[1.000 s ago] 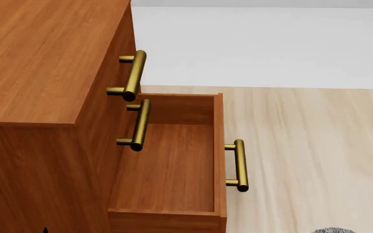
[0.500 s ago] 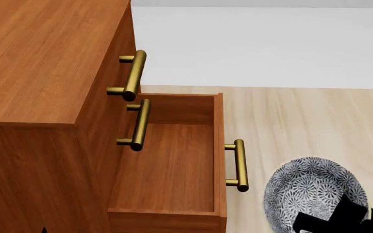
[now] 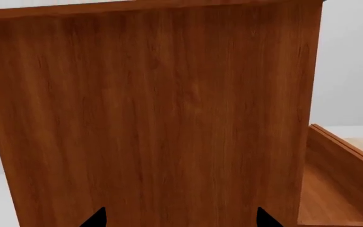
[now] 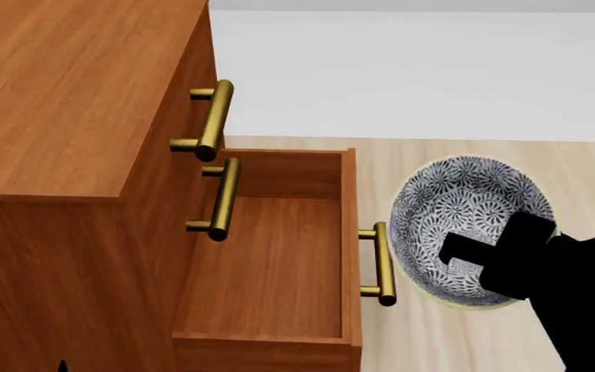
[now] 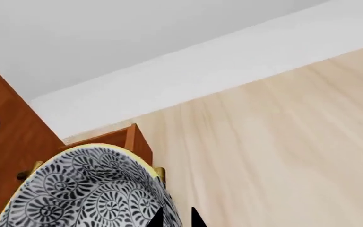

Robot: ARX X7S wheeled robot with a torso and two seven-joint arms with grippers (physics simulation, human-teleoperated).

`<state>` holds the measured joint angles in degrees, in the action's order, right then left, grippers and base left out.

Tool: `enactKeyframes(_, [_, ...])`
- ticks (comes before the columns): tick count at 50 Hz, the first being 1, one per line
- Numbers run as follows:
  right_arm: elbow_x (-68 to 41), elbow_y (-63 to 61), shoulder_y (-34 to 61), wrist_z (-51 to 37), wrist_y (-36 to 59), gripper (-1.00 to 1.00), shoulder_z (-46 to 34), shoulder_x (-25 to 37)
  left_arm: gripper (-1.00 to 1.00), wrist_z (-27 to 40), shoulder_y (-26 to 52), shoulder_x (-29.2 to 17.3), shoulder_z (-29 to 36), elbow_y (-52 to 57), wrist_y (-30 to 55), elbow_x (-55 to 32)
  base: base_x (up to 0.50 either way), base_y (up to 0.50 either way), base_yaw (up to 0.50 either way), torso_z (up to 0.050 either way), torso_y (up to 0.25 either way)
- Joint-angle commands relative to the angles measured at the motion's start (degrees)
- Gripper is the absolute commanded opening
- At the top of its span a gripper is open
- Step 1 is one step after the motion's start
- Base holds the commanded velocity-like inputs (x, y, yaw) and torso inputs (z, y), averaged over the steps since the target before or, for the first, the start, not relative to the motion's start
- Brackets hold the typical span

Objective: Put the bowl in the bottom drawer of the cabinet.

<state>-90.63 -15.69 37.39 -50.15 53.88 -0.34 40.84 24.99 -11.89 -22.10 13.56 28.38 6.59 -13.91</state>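
The blue-grey patterned bowl (image 4: 452, 201) hangs tilted in the air just right of the bottom drawer's brass handle (image 4: 383, 263), above the floor. My right gripper (image 4: 463, 248) is shut on its rim. In the right wrist view the bowl (image 5: 87, 189) fills the space beside the right gripper (image 5: 177, 220), one finger inside and one outside. The bottom drawer (image 4: 272, 263) of the cabinet (image 4: 70, 93) stands pulled out with nothing in it. My left gripper (image 3: 181, 220) is open, facing the cabinet's side panel (image 3: 156, 118), with the bottom drawer (image 3: 332, 189) off to one side.
Two upper drawers are shut, their brass handles (image 4: 214, 120) (image 4: 223, 198) sticking out over the open drawer. Pale wooden floor (image 4: 483, 341) lies right of the cabinet, with a white wall (image 4: 411, 70) behind.
The bowl and my right gripper have risen from the lower right edge of the head view and moved left, up to the bottom drawer's handle. The drawer and cabinet have not moved.
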Motion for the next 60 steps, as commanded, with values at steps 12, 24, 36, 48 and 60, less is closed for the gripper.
enactKeyframes(12, [2.14,14.78,20.14,0.55,6.39,-1.0,-11.54,-6.68,1.0,0.71,-0.37,-0.5,-0.42,0.94,-0.39,-0.16,0.0,0.0,0.0,0.0,0.0])
enactKeyframes(24, [10.02,24.67,25.53,6.69,6.1,-1.0,-18.34,-11.1,1.0,0.77,-0.55,-0.65,-0.42,0.67,-0.81,-0.39,0.0,0.0,0.0,0.0,0.001])
enactKeyframes(36, [18.89,37.64,30.81,15.96,3.17,-1.0,-25.92,-17.18,1.0,0.85,-0.14,-0.61,-0.22,-0.07,-0.67,-0.57,0.0,0.0,0.0,0.0,0.0])
enactKeyframes(48, [28.73,57.85,37.56,27.58,-2.75,-1.0,-33.66,-24.48,1.0,0.78,0.19,-0.69,-0.39,-0.8,-0.81,-1.11,0.0,0.0,0.0,0.0,0.0])
enactKeyframes(60, [32.0,67.19,41.02,32.72,-5.74,-1.0,-36.36,-28.82,1.0,0.91,0.29,-0.78,-0.34,-1.01,-0.93,-1.22,0.0,0.0,0.0,0.0,0.001])
